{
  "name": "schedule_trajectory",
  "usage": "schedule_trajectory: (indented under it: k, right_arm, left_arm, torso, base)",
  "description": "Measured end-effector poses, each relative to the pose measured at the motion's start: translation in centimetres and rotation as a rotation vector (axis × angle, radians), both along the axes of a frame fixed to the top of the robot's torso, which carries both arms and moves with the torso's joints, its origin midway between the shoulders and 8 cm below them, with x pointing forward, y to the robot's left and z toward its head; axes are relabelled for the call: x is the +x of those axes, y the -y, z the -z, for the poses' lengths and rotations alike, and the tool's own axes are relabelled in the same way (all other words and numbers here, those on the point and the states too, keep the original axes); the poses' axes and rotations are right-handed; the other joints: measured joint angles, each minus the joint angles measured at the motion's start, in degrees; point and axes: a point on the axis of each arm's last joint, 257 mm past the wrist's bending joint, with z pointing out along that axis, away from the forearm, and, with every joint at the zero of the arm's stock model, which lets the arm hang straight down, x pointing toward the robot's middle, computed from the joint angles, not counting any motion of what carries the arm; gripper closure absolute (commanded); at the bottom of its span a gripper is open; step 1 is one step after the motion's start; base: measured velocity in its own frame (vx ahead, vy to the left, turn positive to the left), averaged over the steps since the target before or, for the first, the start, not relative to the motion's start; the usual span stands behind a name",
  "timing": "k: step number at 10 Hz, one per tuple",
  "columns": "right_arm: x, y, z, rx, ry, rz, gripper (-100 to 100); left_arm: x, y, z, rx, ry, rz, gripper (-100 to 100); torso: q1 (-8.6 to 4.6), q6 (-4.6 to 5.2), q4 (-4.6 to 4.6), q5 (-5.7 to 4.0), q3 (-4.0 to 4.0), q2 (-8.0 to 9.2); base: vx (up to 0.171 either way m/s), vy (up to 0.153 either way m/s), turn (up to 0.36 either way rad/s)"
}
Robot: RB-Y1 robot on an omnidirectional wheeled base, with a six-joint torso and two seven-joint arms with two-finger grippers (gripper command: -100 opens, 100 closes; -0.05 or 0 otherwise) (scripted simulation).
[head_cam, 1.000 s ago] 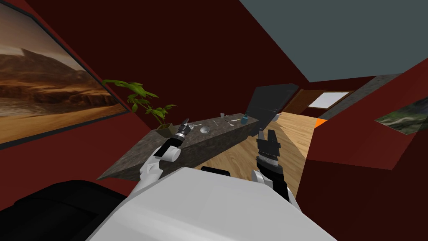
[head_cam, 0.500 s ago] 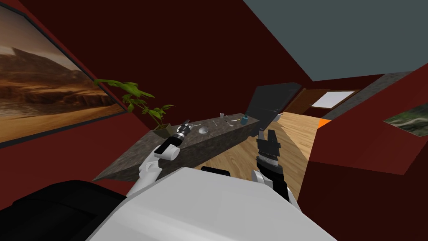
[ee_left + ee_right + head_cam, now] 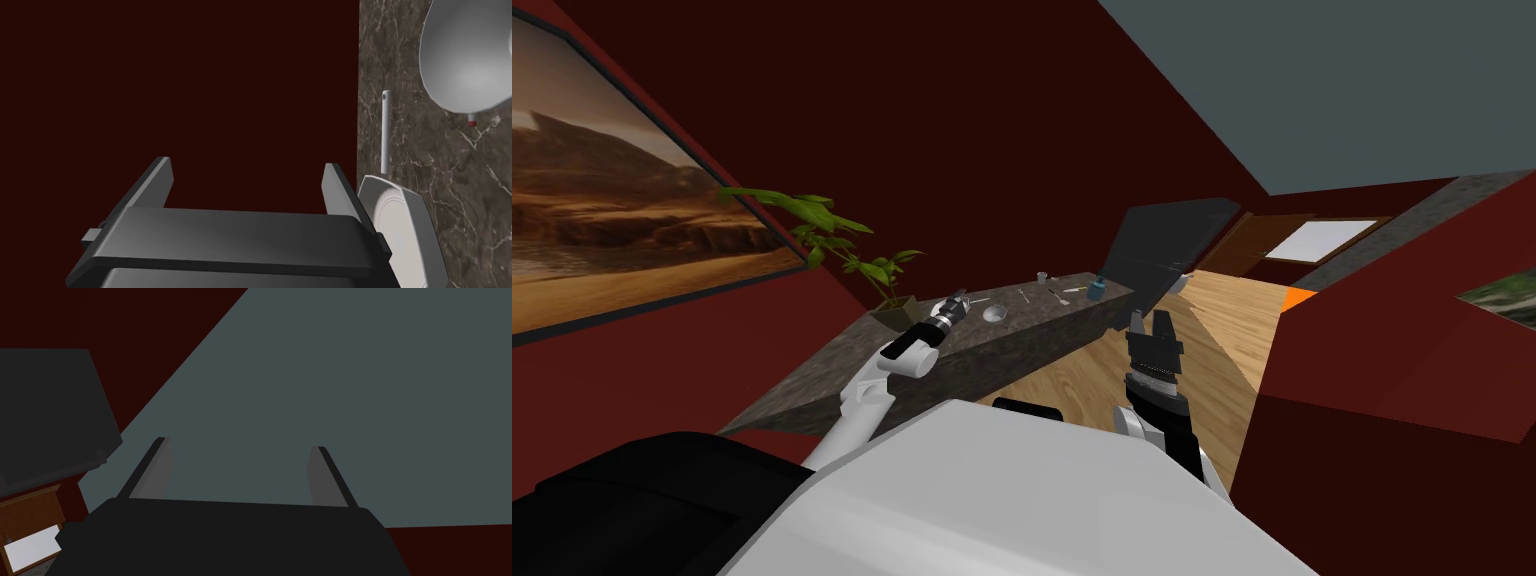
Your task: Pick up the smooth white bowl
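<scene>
Head and close left wrist views share the counter (image 3: 1012,345).

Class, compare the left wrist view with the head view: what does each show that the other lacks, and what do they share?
Left wrist view, not head view: a small red-tipped piece at the white bowl's edge. Head view, not left wrist view: the potted plant, the teal bottle and the open right gripper. Shared: the white bowl, the marble counter and the open left gripper, beside the bowl, not on it.
</scene>
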Motion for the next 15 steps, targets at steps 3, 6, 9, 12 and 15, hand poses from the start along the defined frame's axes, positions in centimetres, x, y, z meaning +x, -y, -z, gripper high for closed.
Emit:
schedule_trajectory:
  k: [3,6,9,12,15]
  right_arm:
    - [0.0,0.0,0.0,0.0,0.0,0.0,0]
    - [0.0,0.0,0.0,0.0,0.0,0.0,0]
    - [0.0,0.0,0.0,0.0,0.0,0.0,0]
    - [0.0,0.0,0.0,0.0,0.0,0.0,0]
    - [0.0,0.0,0.0,0.0,0.0,0.0,0]
  left_arm:
    - [0.0,-0.8,2.0,-0.007,-0.08,-0.011,-100]
    - [0.0,-2.0,3.6,-0.016,-0.161,-0.022,-100]
    - [-0.1,-2.7,5.5,-0.025,-0.235,-0.032,-100]
    - [-0.7,-3.3,7.0,-0.034,-0.306,-0.043,-100]
    - [-1.1,-4.4,9.1,-0.049,-0.401,-0.057,-100]
  torso:
    - [0.19,0.0,0.03,0.04,0.07,0.12]
    - [0.09,0.0,0.01,0.01,0.02,0.04]
    - [0.14,0.0,0.02,0.02,0.05,0.09]
    - [0.14,0.0,0.01,0.03,0.05,0.1]
    - [0.04,0.0,0.0,0.0,0.02,0.03]
  base:
    - [0.033,-0.041,0.019]
    - [0.049,-0.061,0.024]
    - [0.036,-0.049,0.021]
    - [0.047,-0.067,0.032]
    - [0.052,-0.079,0.028]
